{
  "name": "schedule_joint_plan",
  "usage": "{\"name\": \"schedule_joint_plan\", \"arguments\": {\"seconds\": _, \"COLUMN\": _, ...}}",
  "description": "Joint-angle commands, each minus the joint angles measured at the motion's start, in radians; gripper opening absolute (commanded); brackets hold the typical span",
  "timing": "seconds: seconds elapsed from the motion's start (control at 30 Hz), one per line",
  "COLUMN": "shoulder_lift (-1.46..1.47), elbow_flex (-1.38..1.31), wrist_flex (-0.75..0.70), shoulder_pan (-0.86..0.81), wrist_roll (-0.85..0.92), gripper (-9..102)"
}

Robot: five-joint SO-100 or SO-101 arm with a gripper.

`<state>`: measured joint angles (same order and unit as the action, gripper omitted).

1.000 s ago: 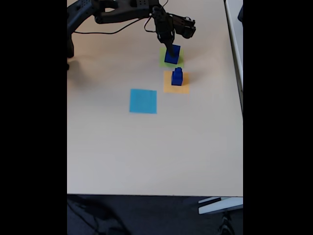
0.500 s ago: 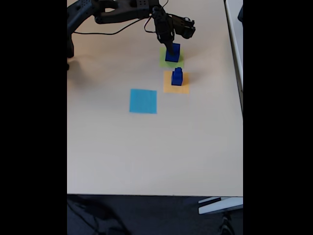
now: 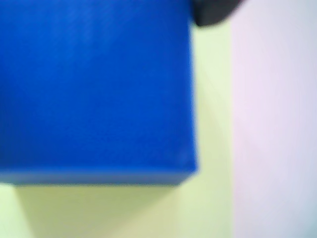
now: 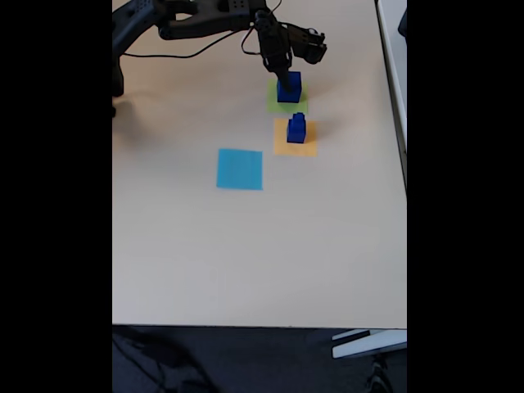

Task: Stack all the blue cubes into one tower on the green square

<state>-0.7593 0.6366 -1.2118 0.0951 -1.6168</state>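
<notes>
In the fixed view my gripper reaches down from the arm at the top and is shut on the largest blue cube, which is over the green square. The wrist view is close and blurred. There the same blue cube covers the left and middle, with the green square showing beside and beneath it and a dark fingertip at the top. I cannot tell whether the cube touches the paper. A short tower of smaller blue cubes stands on the orange square.
A light blue square lies flat left of the orange one. The arm's base and cable occupy the table's top left. The beige table ends at a front edge below and a right edge near another white surface.
The large blue cube has shifted slightly towards the top of the fixed view over the green square. The small tower on orange has not moved.
</notes>
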Motion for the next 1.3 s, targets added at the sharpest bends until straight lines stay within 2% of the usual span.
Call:
{"name": "schedule_joint_plan", "arguments": {"seconds": 0.0, "shoulder_lift": -0.023, "elbow_flex": -0.081, "wrist_flex": 0.000, "shoulder_pan": 0.006, "wrist_roll": 0.015, "gripper": 31}}
{"name": "schedule_joint_plan", "arguments": {"seconds": 0.33, "shoulder_lift": -0.023, "elbow_flex": -0.127, "wrist_flex": 0.002, "shoulder_pan": 0.014, "wrist_roll": 0.015, "gripper": 36}}
{"name": "schedule_joint_plan", "arguments": {"seconds": 0.67, "shoulder_lift": 0.018, "elbow_flex": -0.383, "wrist_flex": 0.020, "shoulder_pan": 0.014, "wrist_roll": 0.109, "gripper": 41}}
{"name": "schedule_joint_plan", "arguments": {"seconds": 0.9, "shoulder_lift": -0.014, "elbow_flex": -0.383, "wrist_flex": 0.091, "shoulder_pan": -0.034, "wrist_roll": 0.189, "gripper": 41}}
{"name": "schedule_joint_plan", "arguments": {"seconds": 1.27, "shoulder_lift": -0.086, "elbow_flex": -0.298, "wrist_flex": 0.092, "shoulder_pan": -0.094, "wrist_roll": 0.198, "gripper": 40}}
